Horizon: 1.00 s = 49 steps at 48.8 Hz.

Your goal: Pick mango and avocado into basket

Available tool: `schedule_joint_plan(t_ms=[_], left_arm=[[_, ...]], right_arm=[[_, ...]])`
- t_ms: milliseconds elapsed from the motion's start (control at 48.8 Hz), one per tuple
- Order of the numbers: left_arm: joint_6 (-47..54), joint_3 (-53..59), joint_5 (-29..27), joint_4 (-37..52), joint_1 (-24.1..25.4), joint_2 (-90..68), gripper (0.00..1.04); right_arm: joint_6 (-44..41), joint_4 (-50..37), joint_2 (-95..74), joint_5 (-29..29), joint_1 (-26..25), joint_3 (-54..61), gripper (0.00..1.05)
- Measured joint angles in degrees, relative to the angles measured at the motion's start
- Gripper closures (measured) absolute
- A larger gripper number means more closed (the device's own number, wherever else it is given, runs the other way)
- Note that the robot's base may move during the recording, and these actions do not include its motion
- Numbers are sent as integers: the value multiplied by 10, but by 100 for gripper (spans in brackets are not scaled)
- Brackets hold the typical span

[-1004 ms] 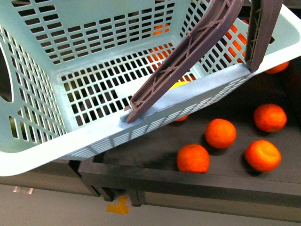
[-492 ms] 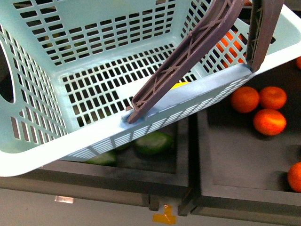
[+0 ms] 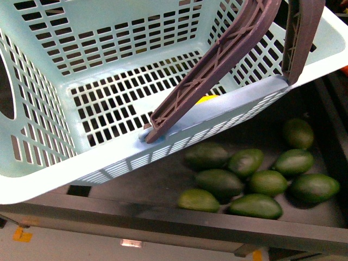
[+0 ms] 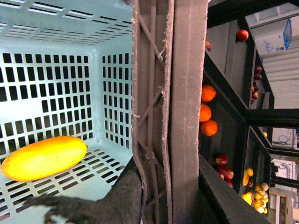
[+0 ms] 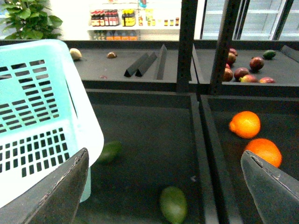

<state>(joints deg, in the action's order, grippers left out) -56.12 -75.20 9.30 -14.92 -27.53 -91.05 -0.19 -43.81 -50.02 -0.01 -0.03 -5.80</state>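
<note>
The pale teal basket (image 3: pixel 109 70) fills the front view, tilted, hanging by its brown ribbed handles (image 3: pixel 217 60). My left gripper (image 4: pixel 161 205) is shut on those handles (image 4: pixel 173 93), seen from the left wrist. The yellow mango (image 4: pixel 44 157) lies on the basket's slotted floor; in the front view only a sliver of the mango (image 3: pixel 206 99) shows past the rim. Several dark green avocados (image 3: pixel 220 182) lie in a black bin below the basket. My right gripper (image 5: pixel 163 182) is open, hovering above one avocado (image 5: pixel 173 204), with another avocado (image 5: pixel 110 151) beside the basket's corner (image 5: pixel 37 140).
A black divider (image 5: pixel 205 154) separates the avocado bin from a bin with oranges (image 5: pixel 245 124). Upright shelf posts (image 5: pixel 187 46) stand behind. Further bins hold red fruit (image 5: pixel 247 72). The bin's front wall (image 3: pixel 163 223) runs under the basket.
The scene under the basket has slid sideways: oranges lay below it a second ago, now avocados do. The basket hangs the same way from my left gripper.
</note>
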Motion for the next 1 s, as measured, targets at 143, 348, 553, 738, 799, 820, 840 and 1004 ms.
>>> schedule_joint_plan(t_ms=[143, 348, 553, 738, 799, 820, 840, 1004], left_arm=[[0, 0, 1, 0, 0, 0, 84], [0, 0, 1, 0, 0, 0, 84], [0, 0, 1, 0, 0, 0, 84], [0, 0, -8, 0, 9, 0, 84], [6, 0, -11, 0, 9, 0, 84], [9, 0, -12, 0, 9, 0, 84], [10, 0, -12, 0, 9, 0, 84], [7, 0, -2, 0, 7, 0, 84]], right_arm=[[0, 0, 0, 0, 0, 0, 9], [0, 0, 0, 0, 0, 0, 9], [0, 0, 0, -1, 0, 0, 9], [0, 0, 0, -2, 0, 0, 9], [0, 0, -1, -2, 0, 0, 9], [0, 0, -1, -2, 0, 0, 9], [0, 0, -1, -2, 0, 0, 9], [39, 192, 0, 106, -15, -65, 9]])
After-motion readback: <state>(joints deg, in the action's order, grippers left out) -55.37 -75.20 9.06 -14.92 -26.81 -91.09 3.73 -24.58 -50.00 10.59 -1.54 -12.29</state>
